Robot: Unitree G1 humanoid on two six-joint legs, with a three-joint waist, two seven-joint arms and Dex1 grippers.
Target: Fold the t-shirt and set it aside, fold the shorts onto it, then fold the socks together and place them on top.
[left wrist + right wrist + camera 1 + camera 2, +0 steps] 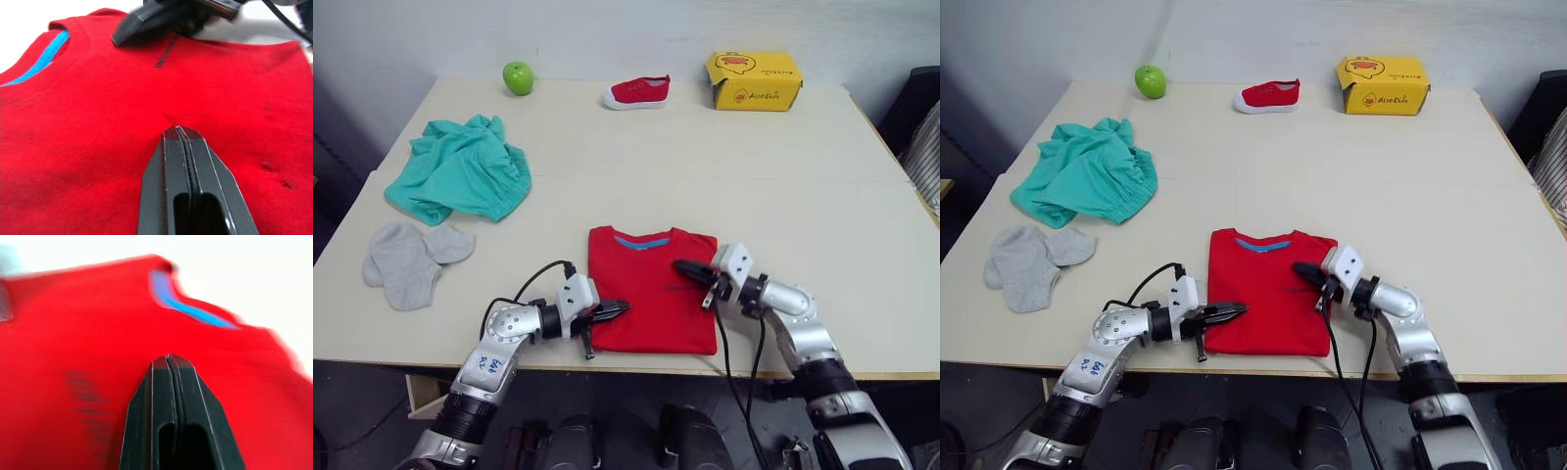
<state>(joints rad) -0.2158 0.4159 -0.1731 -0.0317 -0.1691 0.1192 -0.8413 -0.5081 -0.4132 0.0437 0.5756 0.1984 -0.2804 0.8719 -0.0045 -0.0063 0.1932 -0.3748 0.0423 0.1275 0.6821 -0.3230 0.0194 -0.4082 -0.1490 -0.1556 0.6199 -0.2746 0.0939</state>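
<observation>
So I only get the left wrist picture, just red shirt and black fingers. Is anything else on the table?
Observer: Yes. The teal shorts lie bunched up at the robot's far left, apart from the t-shirt.
Operator: Where are the socks?
Observer: The grey socks lie flat just nearer than the shorts, by the table's left edge.
Operator: Is the shirt folded?
Observer: It looks like a neat rectangle, sleeves tucked, near the front edge. The left gripper is at its left edge, the right gripper over its middle, both with fingers shut.
Operator: Anything else?
Observer: A green apple, a red shoe and a yellow box along the far edge.
</observation>
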